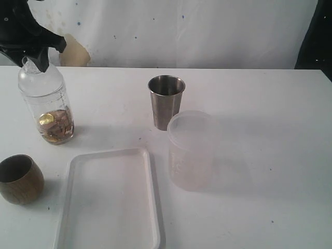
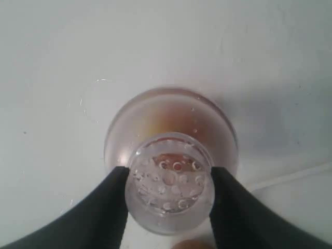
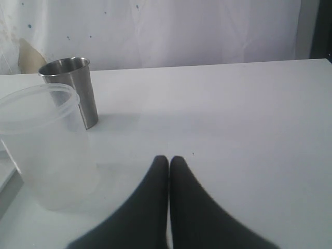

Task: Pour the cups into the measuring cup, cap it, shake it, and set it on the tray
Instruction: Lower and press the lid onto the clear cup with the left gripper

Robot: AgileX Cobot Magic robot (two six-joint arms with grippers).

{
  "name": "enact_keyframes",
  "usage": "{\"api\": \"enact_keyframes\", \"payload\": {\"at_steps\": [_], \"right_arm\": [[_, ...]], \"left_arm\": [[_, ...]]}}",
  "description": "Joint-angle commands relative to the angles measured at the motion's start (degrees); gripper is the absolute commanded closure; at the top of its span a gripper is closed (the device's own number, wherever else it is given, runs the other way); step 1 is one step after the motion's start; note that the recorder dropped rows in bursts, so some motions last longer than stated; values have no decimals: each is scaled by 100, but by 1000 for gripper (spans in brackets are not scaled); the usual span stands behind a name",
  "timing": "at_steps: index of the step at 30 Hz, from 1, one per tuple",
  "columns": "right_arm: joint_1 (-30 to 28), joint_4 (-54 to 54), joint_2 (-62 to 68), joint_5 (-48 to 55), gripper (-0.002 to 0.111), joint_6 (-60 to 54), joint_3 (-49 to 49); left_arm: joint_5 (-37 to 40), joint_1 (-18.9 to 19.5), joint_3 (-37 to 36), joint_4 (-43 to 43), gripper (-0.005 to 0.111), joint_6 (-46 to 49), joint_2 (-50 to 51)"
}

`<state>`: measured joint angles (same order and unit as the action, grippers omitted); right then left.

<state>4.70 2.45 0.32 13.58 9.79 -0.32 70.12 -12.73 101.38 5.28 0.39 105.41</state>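
Far left, the left gripper [image 2: 169, 181] clamps the cap of the tall clear graduated plastic measuring cup [image 1: 46, 106], upright beyond the squat brown wooden cup [image 1: 21, 179] and the flat white plastic tray [image 1: 109, 152]. The right gripper [image 3: 169, 162] has its jaws pressed together, empty, near the milky frosted container [image 3: 44, 150].

measuring cup [image 1: 45, 106] back-left | squat cup [image 1: 19, 179] front-left | tray [image 1: 111, 202] right of it | tumbler [image 1: 166, 101] behind wide container [image 1: 191, 150]

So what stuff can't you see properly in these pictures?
- Steel tumbler: its bottom inside, exterior view, hidden by its own wall.
- Measuring cup: what the brown and gold bits are; too small in exterior view, blurred under the lid in left wrist view, where the left gripper clamps it.
- Tray: near end, cut off by exterior view's bottom edge.
- Wooden cup: inside too dark, exterior view.
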Motion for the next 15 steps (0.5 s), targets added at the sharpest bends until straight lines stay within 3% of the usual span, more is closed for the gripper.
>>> {"api": "enact_keyframes", "payload": {"at_steps": [1,4,6,8,15], "right_arm": [[39,14,-32,10,108,-12,32],[39,14,-32,10,108,-12,32],[39,14,-32,10,108,-12,32],[39,14,-32,10,108,-12,32],[39,14,-32,10,108,-12,32]], "left_arm": [[-16,5,30,-165,107,-39,129],[-16,121,30,-564,107,25,217],[-16,398,30,-1463,107,289,285],[-16,599,30,-1803,107,378,294],[-16,642,30,-1634,107,378,342]]}}
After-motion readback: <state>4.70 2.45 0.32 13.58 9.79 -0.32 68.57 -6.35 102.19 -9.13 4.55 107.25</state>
